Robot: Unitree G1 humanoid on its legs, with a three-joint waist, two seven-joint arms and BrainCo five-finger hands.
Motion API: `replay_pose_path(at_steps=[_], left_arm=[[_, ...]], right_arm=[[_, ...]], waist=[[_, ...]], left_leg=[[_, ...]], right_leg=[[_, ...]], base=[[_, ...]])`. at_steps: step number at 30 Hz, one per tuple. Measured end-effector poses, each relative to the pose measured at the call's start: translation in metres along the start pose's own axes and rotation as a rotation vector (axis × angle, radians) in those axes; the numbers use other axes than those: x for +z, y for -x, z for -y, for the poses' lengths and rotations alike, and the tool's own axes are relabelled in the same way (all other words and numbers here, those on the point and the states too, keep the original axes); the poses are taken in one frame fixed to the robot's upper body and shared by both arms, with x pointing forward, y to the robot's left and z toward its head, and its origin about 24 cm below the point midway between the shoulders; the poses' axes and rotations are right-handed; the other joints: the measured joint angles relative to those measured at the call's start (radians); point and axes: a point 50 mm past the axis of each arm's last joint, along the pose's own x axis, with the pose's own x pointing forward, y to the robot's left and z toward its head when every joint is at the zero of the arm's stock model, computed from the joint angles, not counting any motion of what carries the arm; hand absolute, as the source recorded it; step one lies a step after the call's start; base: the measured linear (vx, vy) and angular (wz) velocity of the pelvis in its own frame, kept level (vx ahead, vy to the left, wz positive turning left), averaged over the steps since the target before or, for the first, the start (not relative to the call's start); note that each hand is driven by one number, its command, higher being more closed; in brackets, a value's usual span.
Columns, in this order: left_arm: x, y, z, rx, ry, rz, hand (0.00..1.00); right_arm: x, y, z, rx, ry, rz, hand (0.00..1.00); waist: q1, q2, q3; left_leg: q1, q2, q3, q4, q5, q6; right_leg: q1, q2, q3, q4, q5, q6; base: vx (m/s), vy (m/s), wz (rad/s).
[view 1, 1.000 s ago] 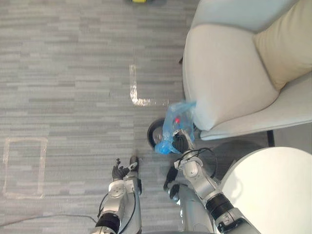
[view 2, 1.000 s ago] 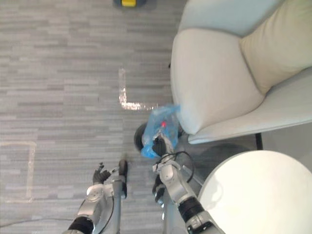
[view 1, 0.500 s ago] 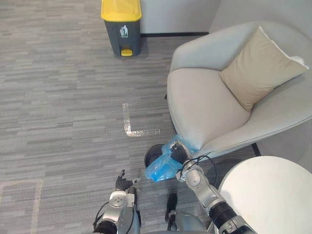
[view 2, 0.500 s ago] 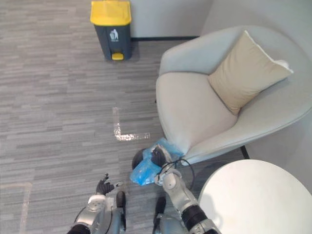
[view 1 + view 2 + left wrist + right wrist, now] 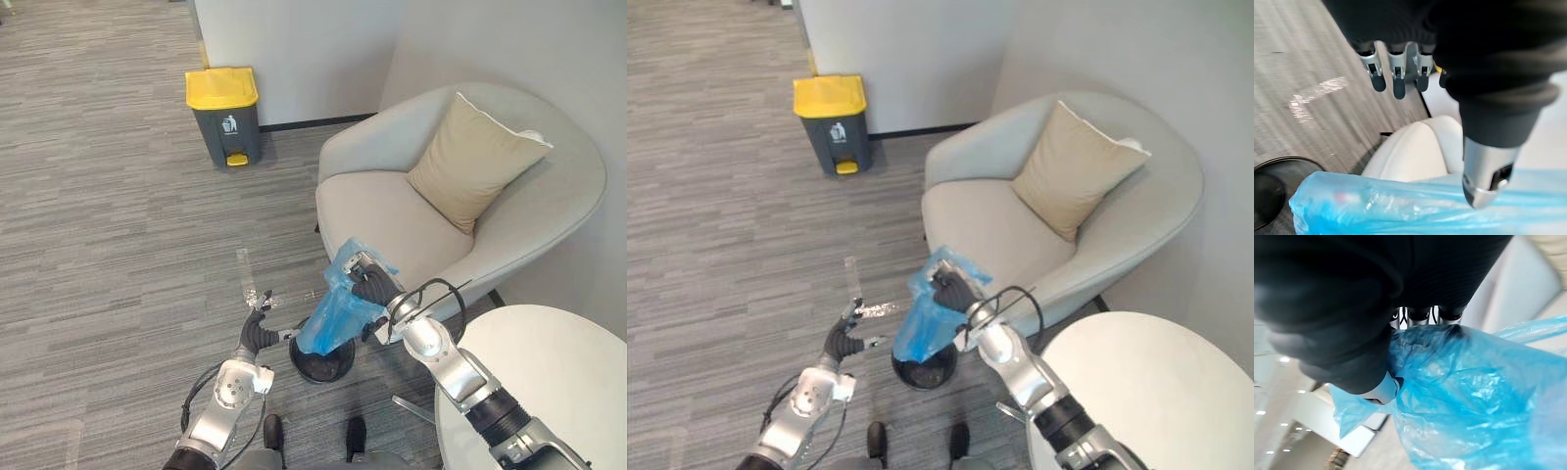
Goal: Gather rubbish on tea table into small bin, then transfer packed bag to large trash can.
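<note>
Blue plastic marks the job in the left eye view: the packed bag (image 5: 338, 313) hangs from the robot's right hand (image 5: 370, 289), held out in front of a pale armchair (image 5: 392, 211) and above the small black bin (image 5: 321, 364) on the grey carpet; whether it is clear of the rim cannot be told. The gathering stage looks done, and the transfer is the step in hand. The large trash can (image 5: 224, 113), grey with a yellow lid that appears closed, stands well apart against the far wall, so the next move likely calls for carrying the bag across the floor and getting that lid open. The left hand (image 5: 257, 333) is raised just beside the bag, not touching it. In the right eye view the right forearm reaches forward and up from beside the round white tea table (image 5: 1146, 392), wrist bent, with the bag's neck bunched at the hand. The left wrist view shows that hand's fingers (image 5: 1396, 73) spread loosely, with the thumb apart and nothing held; the bag passes just beyond them. The right wrist view shows the fingers (image 5: 1420, 313) and thumb clamped on gathered blue film.
</note>
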Motion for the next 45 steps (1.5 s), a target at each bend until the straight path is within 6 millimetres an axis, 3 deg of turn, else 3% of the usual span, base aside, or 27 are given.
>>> replay_pose_path(at_steps=[14,21,25,32,37,38,45], left_arm=[[0.043,-0.011,0.008,-0.037,-0.078,0.197,0.00],[0.059,-0.014,0.024,-0.080,-0.082,0.257,0.00],[0.062,-0.015,0.028,-0.051,-0.115,0.271,0.00],[0.055,-0.021,0.050,-0.059,-0.225,0.231,0.00],[0.050,-0.024,0.045,-0.046,-0.274,0.211,0.00],[0.049,-0.025,0.044,-0.043,-0.276,0.206,1.00],[0.036,-0.027,0.039,0.035,-0.262,0.143,1.00]], right_arm=[[0.033,-0.031,0.006,0.035,-0.008,0.147,1.00],[0.051,-0.042,-0.006,0.059,-0.082,0.210,1.00],[0.061,-0.048,-0.015,0.062,-0.141,0.237,1.00],[0.088,-0.052,-0.047,0.164,-0.252,0.311,1.00],[0.093,-0.057,-0.044,0.179,-0.317,0.308,1.00],[0.093,-0.058,-0.043,0.180,-0.329,0.309,1.00],[0.101,-0.062,-0.046,0.197,-0.447,0.310,1.00]], waist=[[-0.018,0.001,-0.015],[-0.019,0.001,-0.025],[-0.018,0.001,-0.025],[-0.018,0.000,-0.026],[-0.017,-0.001,-0.026],[-0.016,-0.001,-0.026],[-0.016,-0.004,-0.028]], left_leg=[[0.024,0.000,0.027,-0.001,-0.004,0.000],[0.024,0.000,0.027,0.000,-0.003,0.001],[0.024,0.000,0.027,0.000,-0.003,0.001],[0.024,0.001,0.030,0.000,-0.004,0.001],[0.024,0.001,0.040,0.000,-0.004,0.001],[0.025,0.001,0.040,0.000,-0.004,0.001],[0.026,0.004,0.045,0.000,-0.005,-0.001]], right_leg=[[0.024,0.005,0.033,-0.022,0.015,-0.002],[0.025,0.006,0.034,-0.022,0.016,-0.002],[0.025,0.007,0.034,-0.022,0.019,-0.002],[0.022,0.008,0.037,-0.020,0.019,-0.002],[0.014,0.009,0.049,-0.015,0.019,-0.003],[0.014,0.009,0.050,-0.015,0.019,-0.003],[0.012,0.013,0.056,-0.015,0.020,-0.004]], base=[[0.00,0.005,-0.07],[0.00,0.000,0.00],[0.00,0.000,0.00],[0.00,0.002,-0.01],[0.00,0.008,-0.07],[0.00,0.002,-0.04],[0.00,0.000,-0.01]])
